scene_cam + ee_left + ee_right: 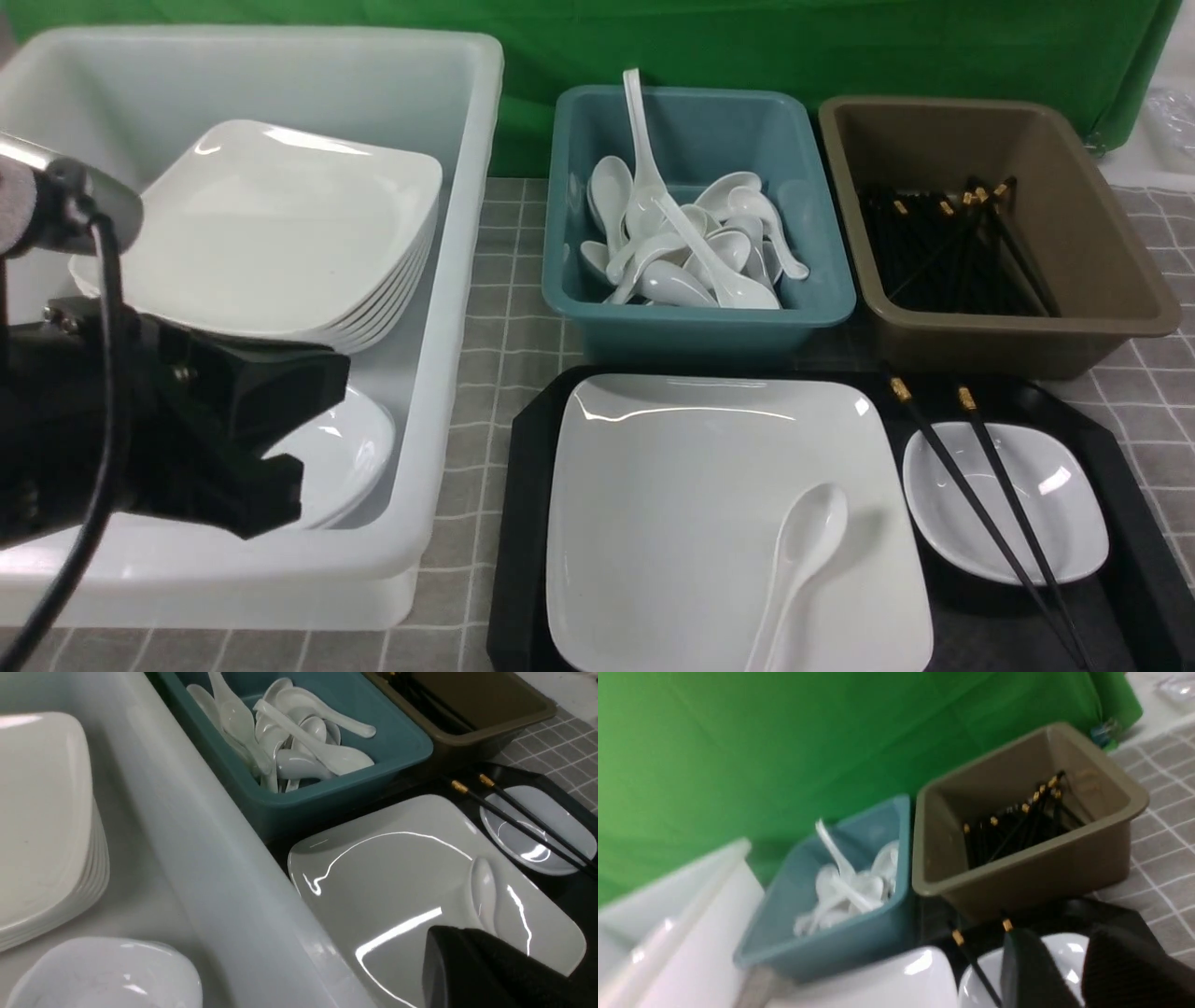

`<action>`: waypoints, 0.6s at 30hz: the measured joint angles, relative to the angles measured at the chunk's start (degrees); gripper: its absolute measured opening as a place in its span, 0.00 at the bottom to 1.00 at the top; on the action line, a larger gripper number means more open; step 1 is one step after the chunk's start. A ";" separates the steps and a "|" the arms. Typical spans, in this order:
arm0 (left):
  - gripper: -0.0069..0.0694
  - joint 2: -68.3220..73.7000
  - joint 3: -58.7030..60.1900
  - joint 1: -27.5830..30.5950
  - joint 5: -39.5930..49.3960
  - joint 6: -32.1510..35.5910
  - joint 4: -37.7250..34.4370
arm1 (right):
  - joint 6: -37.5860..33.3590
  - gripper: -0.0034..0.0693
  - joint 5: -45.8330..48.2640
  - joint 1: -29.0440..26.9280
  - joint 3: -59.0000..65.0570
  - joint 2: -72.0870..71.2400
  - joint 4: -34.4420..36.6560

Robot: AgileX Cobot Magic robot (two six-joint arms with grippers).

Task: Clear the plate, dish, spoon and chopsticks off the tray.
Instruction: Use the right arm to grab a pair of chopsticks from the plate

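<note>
The black tray (518,560) holds the large white plate (691,504), with the spoon (803,551) lying on its near right part. The small dish (1055,495) sits on the tray to the plate's right, and the chopsticks (977,504) lie across it. My left gripper (280,485) hangs over the white tub, left of the tray, with its jaws together and empty. In the left wrist view the gripper (448,938) sits in front of the plate (383,882) and spoon (483,896). My right gripper (1064,952) is part open, much higher than the dish (1071,970) and the chopsticks (966,952). It is outside the front view.
A big white tub (448,280) at the left holds a stack of plates (271,233) and stacked dishes (345,457). A teal tub (700,322) of spoons and a brown tub (1018,345) of chopsticks stand right behind the tray. A green backdrop closes the far side.
</note>
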 joint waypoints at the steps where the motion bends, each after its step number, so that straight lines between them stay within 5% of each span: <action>1: 0.10 0.00 0.00 0.00 -0.05 1.50 -1.40 | -3.03 0.34 5.09 1.46 -5.34 4.92 0.00; 9: 0.10 -3.05 -0.81 -0.05 2.27 12.23 -8.75 | -20.96 0.37 33.87 11.86 -33.74 39.27 0.00; 18: 0.10 -13.87 -2.55 -0.05 6.01 14.93 -9.17 | -29.44 0.54 39.38 5.81 -42.18 69.40 0.65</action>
